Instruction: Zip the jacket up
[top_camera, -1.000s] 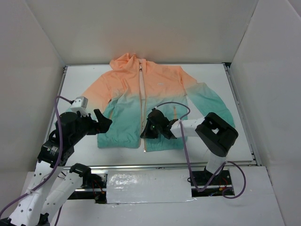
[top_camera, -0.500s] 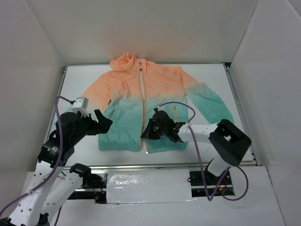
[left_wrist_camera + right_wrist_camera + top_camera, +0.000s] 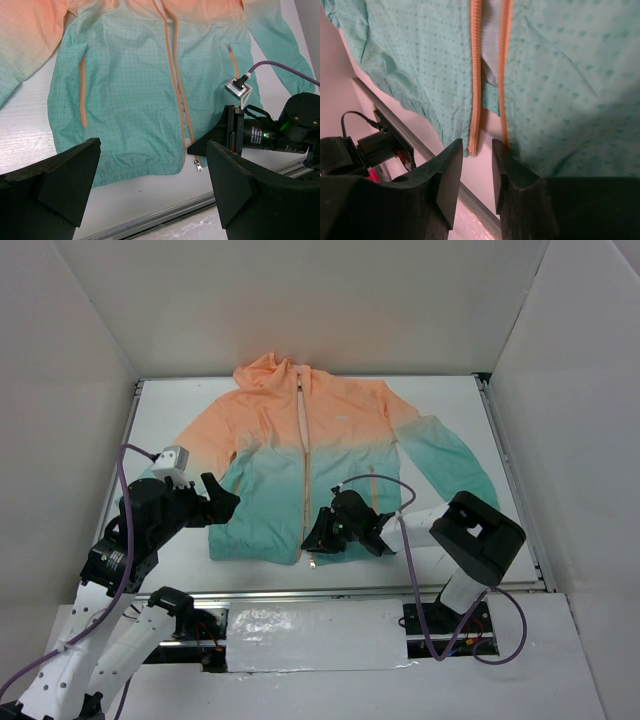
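The jacket (image 3: 270, 440) lies flat, front up, hood at the far side, orange fading to teal at the hem. Its front zipper (image 3: 303, 440) is open at the bottom, the two orange tapes apart (image 3: 476, 60). The metal pull (image 3: 199, 166) lies on the table just below the hem. My right gripper (image 3: 313, 537) is low at the hem, narrowly open. In its wrist view (image 3: 477, 147) the left tape's end lies in the gap and the right finger covers the right tape's end. My left gripper (image 3: 222, 502) is open and empty above the hem's left corner; it also shows in the left wrist view (image 3: 152, 150).
A metal rail (image 3: 330, 592) runs along the table's near edge, close below the hem. White walls enclose the table on three sides. A purple cable (image 3: 375, 480) loops over the jacket's right front. Bare white table (image 3: 160, 420) lies left of the jacket.
My right gripper has slid down along the zipper toward the near edge, a short way to the hem; its elbow swung right. My left arm has not moved.
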`<state>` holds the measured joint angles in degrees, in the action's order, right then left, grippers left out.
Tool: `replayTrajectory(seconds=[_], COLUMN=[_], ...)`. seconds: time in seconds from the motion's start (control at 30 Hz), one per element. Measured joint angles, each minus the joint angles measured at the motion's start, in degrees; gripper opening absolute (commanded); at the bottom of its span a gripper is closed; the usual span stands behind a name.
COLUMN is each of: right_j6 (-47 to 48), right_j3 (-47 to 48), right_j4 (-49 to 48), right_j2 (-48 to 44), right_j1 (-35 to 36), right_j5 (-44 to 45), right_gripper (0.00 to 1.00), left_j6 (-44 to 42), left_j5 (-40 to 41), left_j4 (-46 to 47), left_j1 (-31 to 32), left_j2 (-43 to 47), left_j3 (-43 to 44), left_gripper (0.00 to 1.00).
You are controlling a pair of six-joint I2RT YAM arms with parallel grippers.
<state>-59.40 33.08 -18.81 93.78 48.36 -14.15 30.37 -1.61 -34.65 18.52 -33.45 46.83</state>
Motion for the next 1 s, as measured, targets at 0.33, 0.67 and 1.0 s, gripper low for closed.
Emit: replayTrajectory(seconds=[0.33, 0.67, 1.0], right_j6=[-3.1, -6.4, -7.9], right_j3=[-1.4, 1.0, -1.3], right_j4=[-9.3, -14.4, -16.9], right_j2=[1.9, 6.9, 8.6], right_j1=[0.0, 0.0, 0.0], right_j5=[-2.8, -3.7, -3.8], right_gripper=[0.61, 0.50, 0.00], left_j6=[0.0, 0.0, 0.0], left_j5=[0.0, 0.0, -0.3], left_j4=[0.0, 0.0, 0.0], left_j1=[0.1, 0.4, 0.5], left_j2=[0.0, 0.0, 0.0], left_j3=[0.0, 0.0, 0.0], left_gripper=[0.99, 0.99, 0.99])
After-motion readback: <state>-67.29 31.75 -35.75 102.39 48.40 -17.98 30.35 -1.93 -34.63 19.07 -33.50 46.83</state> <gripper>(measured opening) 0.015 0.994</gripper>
